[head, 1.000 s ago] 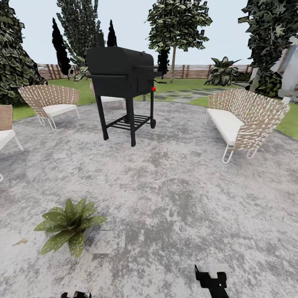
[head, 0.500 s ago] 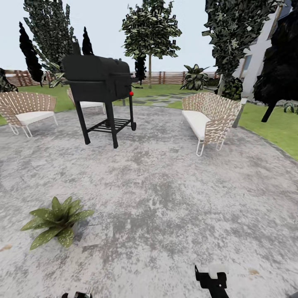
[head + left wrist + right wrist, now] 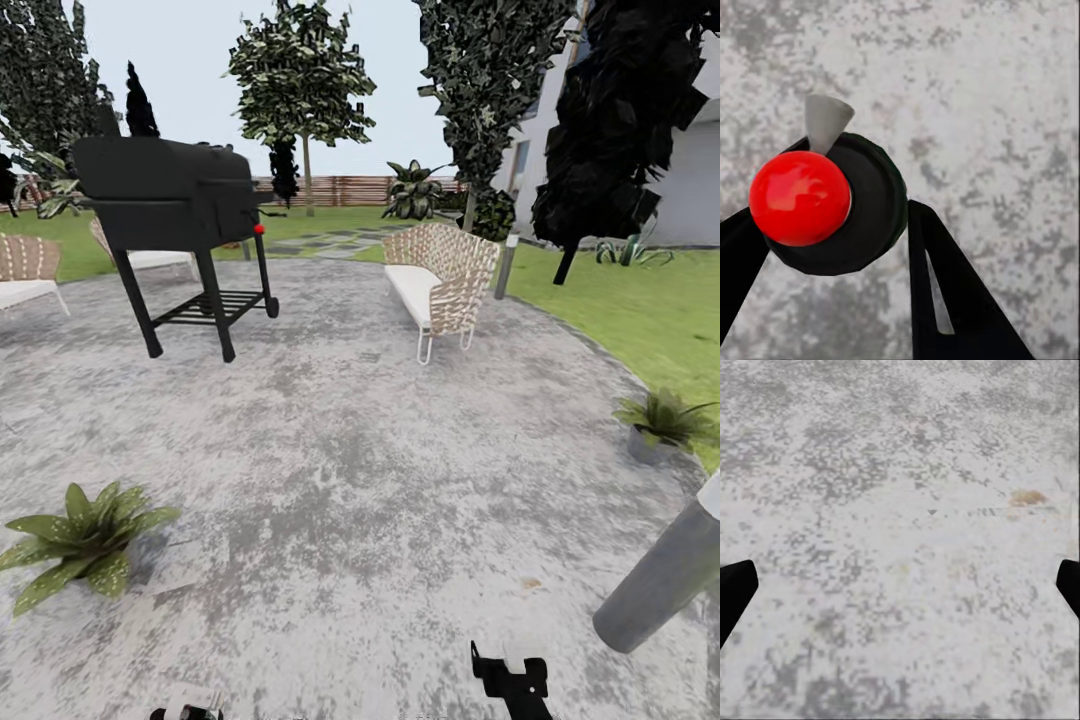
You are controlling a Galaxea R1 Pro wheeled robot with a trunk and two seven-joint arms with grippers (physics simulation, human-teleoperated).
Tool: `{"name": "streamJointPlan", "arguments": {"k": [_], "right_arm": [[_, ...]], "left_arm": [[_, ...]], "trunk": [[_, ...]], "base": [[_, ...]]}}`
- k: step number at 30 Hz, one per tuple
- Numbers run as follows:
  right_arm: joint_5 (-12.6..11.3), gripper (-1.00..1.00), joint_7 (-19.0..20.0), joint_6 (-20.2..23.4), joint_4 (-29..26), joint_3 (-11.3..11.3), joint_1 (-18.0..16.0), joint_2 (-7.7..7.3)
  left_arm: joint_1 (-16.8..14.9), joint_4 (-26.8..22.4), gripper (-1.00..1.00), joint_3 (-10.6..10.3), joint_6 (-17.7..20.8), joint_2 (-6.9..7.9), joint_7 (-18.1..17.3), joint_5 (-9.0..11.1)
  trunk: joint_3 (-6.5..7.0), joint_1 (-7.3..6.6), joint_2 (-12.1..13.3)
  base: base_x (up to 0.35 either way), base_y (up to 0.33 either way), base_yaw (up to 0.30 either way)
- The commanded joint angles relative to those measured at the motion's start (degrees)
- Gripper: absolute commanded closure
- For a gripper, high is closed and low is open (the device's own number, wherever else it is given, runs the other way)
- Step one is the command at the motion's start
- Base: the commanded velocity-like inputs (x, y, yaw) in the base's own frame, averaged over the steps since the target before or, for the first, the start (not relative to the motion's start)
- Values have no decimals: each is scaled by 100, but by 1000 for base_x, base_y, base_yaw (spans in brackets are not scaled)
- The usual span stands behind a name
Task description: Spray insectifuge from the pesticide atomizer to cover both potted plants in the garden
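Observation:
My left gripper is shut on the pesticide atomizer, seen end-on as a dark round body with a red knob and a grey nozzle, over the grey mottled patio. In the head view the left gripper barely shows at the bottom edge. One potted plant sits on the paving at the near left, ahead of that gripper. The other potted plant, in a grey pot, stands at the patio's right rim by the lawn. My right gripper hangs low at the front; its fingers stand wide apart over bare paving.
A black barbecue grill on legs stands at the back left. A woven sofa sits behind the patio's middle, a woven chair at far left. A grey post leans in at the near right. Lawn, trees and a wooden fence lie beyond.
The camera has swung to the right, so the grill, sofa and left plant slid leftward in the picture. The right potted plant and the grey post came into view. Both grippers keep their places.

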Motion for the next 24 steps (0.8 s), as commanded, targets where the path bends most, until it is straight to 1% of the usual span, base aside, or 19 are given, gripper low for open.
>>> {"name": "streamJointPlan", "arguments": {"k": [1,24], "right_arm": [[-37,-100,-20,-7,0,50,-2,0],[-37,-100,-20,-12,0,50,-2,8]], "left_arm": [[-3,2,100,50,-18,1,-21,-48],[-3,2,100,50,-18,1,-21,-48]], "trunk": [[-1,-3,-2],[78,-3,-2]], "base": [[-121,-231,-300],[-7,-272,-300]]}}
